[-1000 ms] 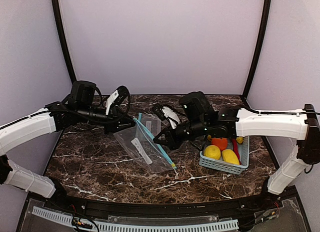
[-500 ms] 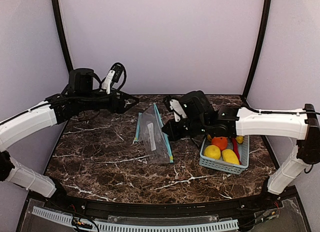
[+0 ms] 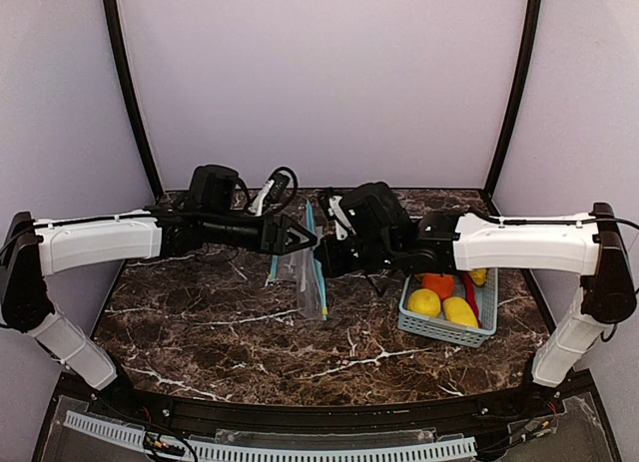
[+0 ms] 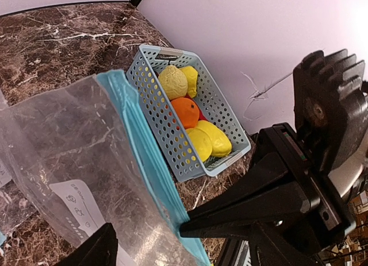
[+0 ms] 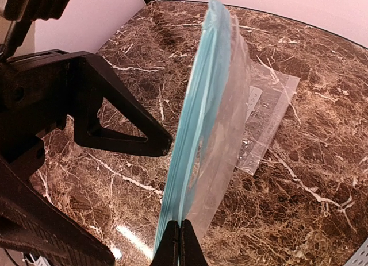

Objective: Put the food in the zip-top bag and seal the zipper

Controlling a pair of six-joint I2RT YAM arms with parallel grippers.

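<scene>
left jaws: apart, beside bag (image 3: 308,277) rim; right jaws: clamped on bag zipper; food (image 3: 424,302): in basket (image 3: 444,332)

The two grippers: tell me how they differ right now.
The left gripper is open and holds nothing; the right gripper is shut on the bag at its blue zipper edge, holding it upright. The left gripper reaches in from the left side; the right gripper comes from the side with the basket. Both are black and meet at the bag.

Top cam overhead-rear; wrist cams close (shared: bag (image 5: 221,116)).
</scene>
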